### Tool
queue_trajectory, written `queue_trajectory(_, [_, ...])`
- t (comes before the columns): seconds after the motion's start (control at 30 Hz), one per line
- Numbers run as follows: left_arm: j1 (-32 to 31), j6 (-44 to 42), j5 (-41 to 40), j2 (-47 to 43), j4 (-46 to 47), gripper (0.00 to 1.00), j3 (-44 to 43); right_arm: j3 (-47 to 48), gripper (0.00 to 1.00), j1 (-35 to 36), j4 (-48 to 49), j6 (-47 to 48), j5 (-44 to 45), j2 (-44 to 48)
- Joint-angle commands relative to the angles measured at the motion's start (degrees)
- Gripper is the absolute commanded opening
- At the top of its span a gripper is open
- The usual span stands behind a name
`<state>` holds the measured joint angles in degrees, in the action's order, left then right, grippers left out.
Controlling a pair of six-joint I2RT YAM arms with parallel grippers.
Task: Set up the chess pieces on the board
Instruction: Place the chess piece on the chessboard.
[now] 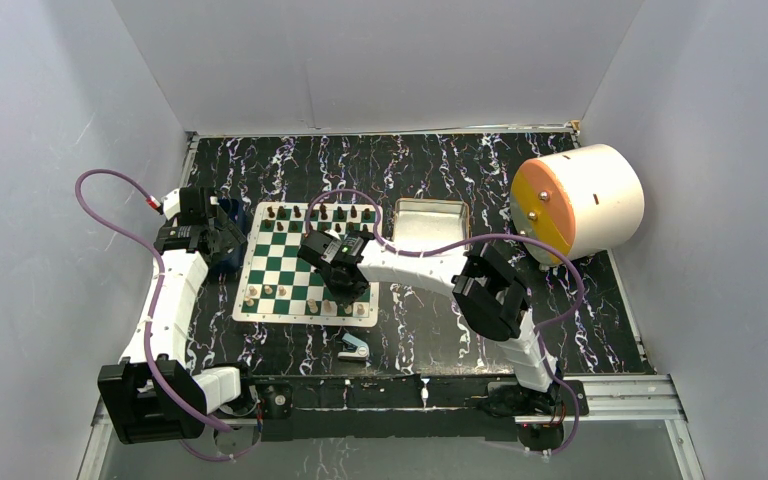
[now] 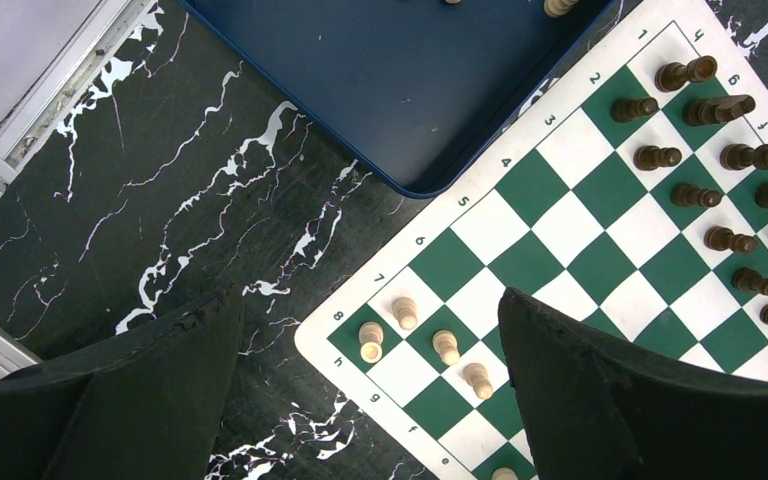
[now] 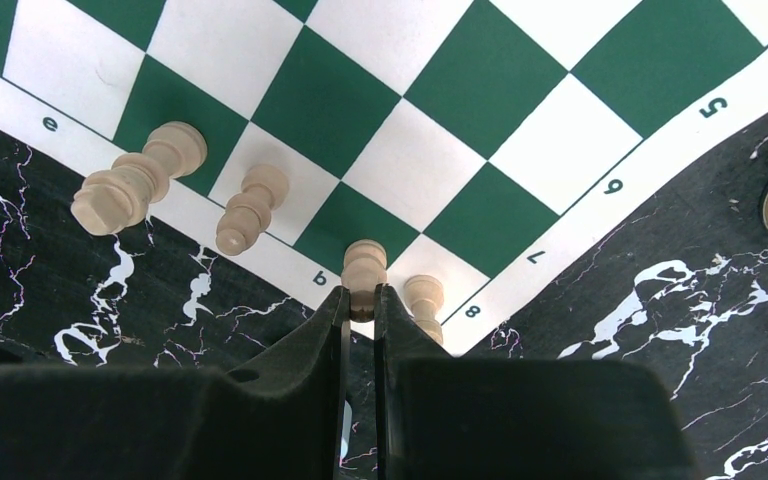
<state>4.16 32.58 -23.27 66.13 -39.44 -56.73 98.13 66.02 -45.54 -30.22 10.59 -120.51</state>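
The board (image 1: 285, 255) lies flat on the left half of the table. Dark brown chess pieces (image 1: 320, 213) line its far edge and pale ones (image 1: 267, 292) stand near its front edge. My right gripper (image 3: 361, 305) is shut on the head of a pale piece (image 3: 364, 268), whose base is at the corner green square by the letter b. More pale pieces (image 3: 248, 212) stand to its left, and another (image 3: 423, 297) to its right. My left gripper (image 2: 370, 300) hangs open and empty above the blue tray, left of the board, where pale pieces (image 2: 445, 345) stand; dark ones (image 2: 700, 195) stand to the right.
A dark blue tray (image 2: 390, 80) lies left of the board, with pale pieces (image 2: 558, 6) at its top edge. A silver tin (image 1: 428, 222) sits right of the board. A blue-and-white stapler-like object (image 1: 354, 348) lies in front. A white drum with an orange face (image 1: 580, 200) stands at back right.
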Motion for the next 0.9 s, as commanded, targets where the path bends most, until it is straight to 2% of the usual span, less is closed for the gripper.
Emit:
queue_trajectory(0.0, [0.2, -0.5, -0.5, -0.7, -0.1, 0.94, 0.0, 2.9, 0.08, 0.2, 1.3, -0.7, 0.1, -0.5])
queue_trajectory(0.5, [0.2, -0.7, -0.2, -1.2, 0.0, 0.95, 0.5, 3.6, 0.09, 0.3, 0.2, -0.9, 0.5, -1.6])
queue_trajectory(0.6, [0.2, -0.7, -0.1, -1.2, -0.1, 0.94, 0.4, 3.7, 0.13, 0.3, -0.2, -1.0, 0.1, -1.8])
queue_trajectory(0.73, [0.2, -0.9, 0.2, -1.2, -0.2, 0.94, 0.5, 4.3, 0.24, 0.3, -0.1, -1.1, -0.4, -1.7])
queue_trajectory(0.87, [0.2, -2.6, 3.2, -1.2, 0.0, 0.94, 0.2, 5.3, 0.3, 0.3, 0.0, -0.1, 0.1, -1.2])
